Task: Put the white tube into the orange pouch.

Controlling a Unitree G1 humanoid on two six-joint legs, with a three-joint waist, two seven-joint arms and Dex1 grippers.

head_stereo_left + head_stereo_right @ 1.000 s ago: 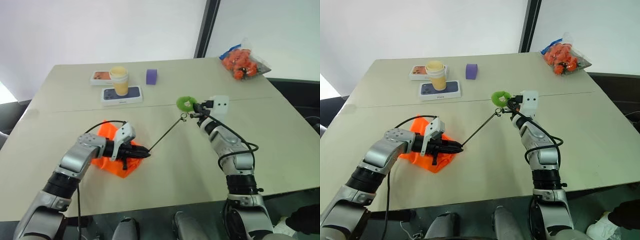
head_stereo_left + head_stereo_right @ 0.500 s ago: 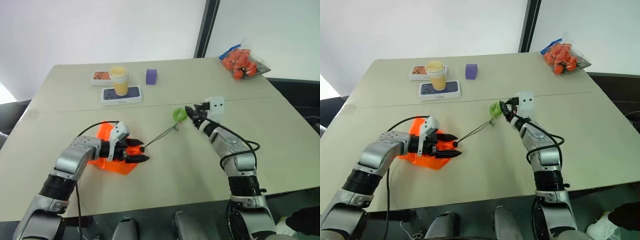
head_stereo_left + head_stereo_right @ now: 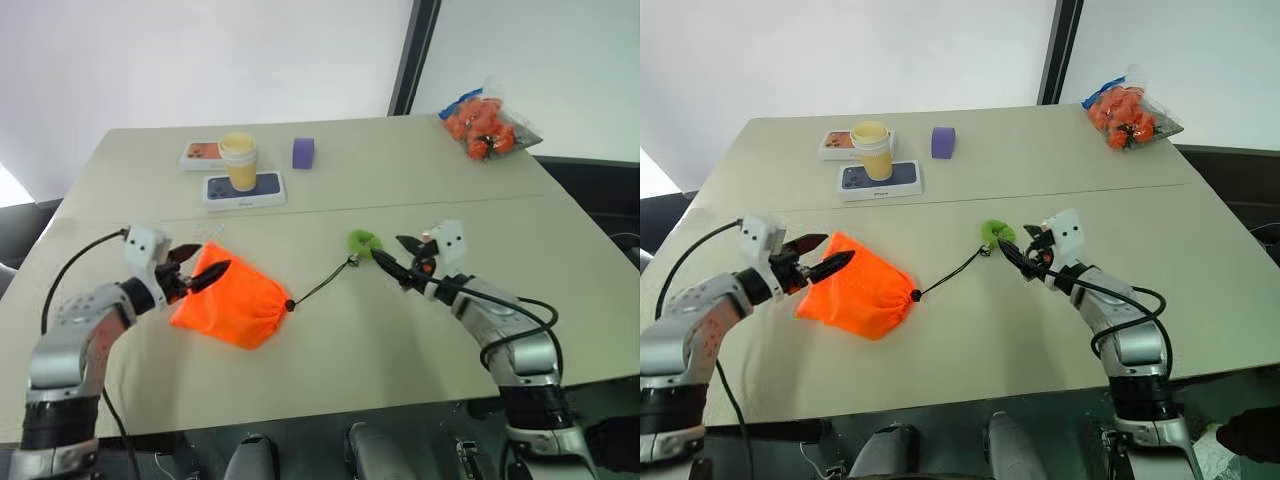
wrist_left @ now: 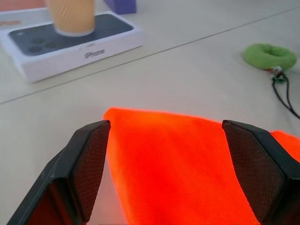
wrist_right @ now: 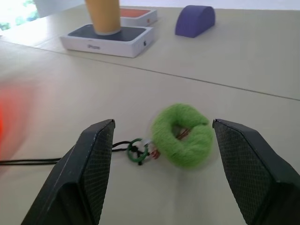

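Both grippers have let go and drawn back — left gripper open beside the cinched orange pouch, right gripper open near its green ring (cord slack now).

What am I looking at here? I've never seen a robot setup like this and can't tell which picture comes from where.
A two-armed humanoid robot stands at a table. The two wide pictures come from cameras in its head, looking down over its arms. The two close-ups come from a camera on each wrist, looking out between that arm's black fingers.

The left gripper and right gripper are both open and hold nothing. The orange pouch lies by the left one, its black cord running to a green ring near the right one.

Farther back are a yellow cup on a phone box, a second box, a purple block and a bag of orange fruit.
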